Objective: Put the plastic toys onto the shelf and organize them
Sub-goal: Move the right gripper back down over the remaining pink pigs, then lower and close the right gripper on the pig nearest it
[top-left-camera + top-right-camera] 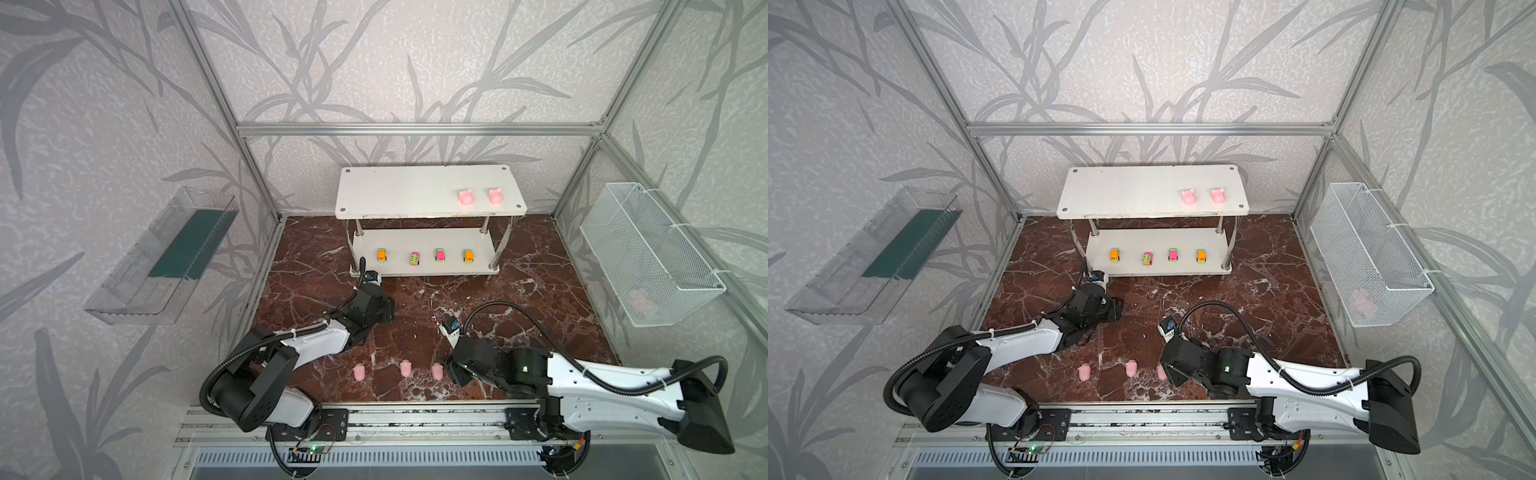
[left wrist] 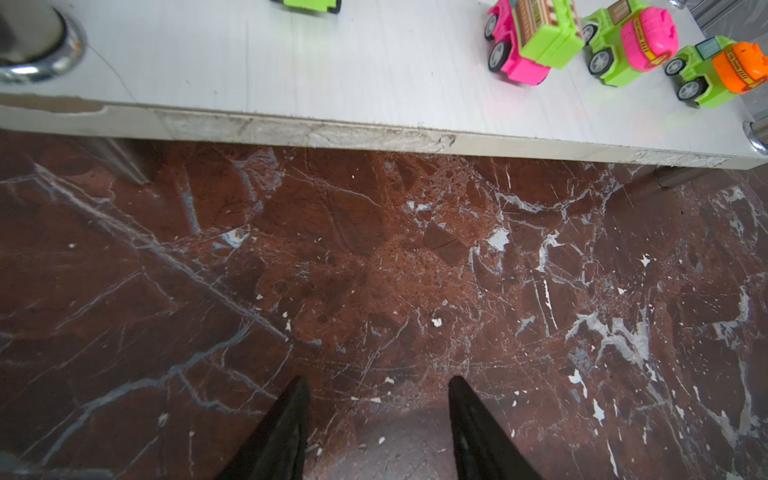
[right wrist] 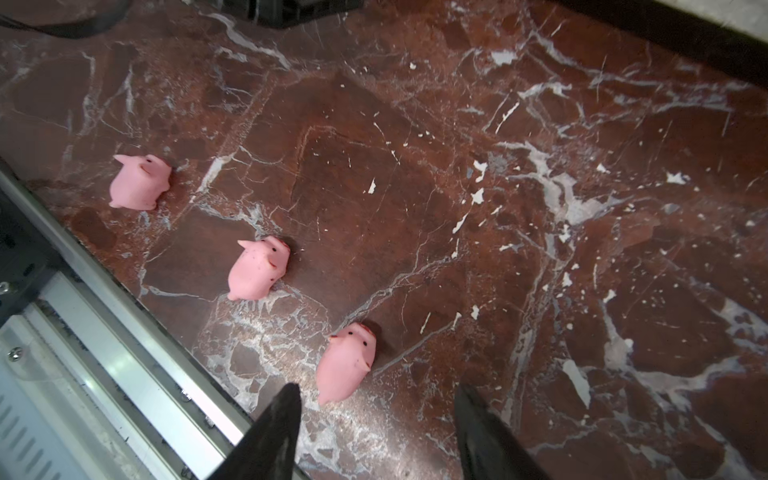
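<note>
A: Right gripper (image 3: 377, 390)?
B: Jaws parted, moderate gap, nothing between them, touching nothing. Nearest pig (image 3: 347, 363) lies on the marble floor (image 3: 540, 249) just past the fingertips, off toward one finger.
A: Top views confirm?
B: No, the wrist body hides the fingers there. They only put that pig (image 1: 436, 371) just beside the gripper. The right wrist view alone shows the gap. Middle pig (image 3: 258, 268) and far pig (image 3: 140, 181) line up beyond, near the front rail (image 3: 137, 374).
A: Left gripper (image 2: 378, 380)?
B: Released too, empty, over bare floor, short of the shelf (image 2: 332, 83), whose lower tier has a chipped edge.
A: Cars?
B: On the lower tier. Left wrist view shows the pink car (image 2: 534, 41), pink-drum car (image 2: 631, 41), orange-drum car (image 2: 719, 70), plus a sliver of a fourth car (image 2: 309, 4). Both top views show all four in a row.
A: Top tier?
B: Top views only: top-tier pig (image 1: 466, 196) and its neighbour (image 1: 495, 195), toward the right end.
</note>
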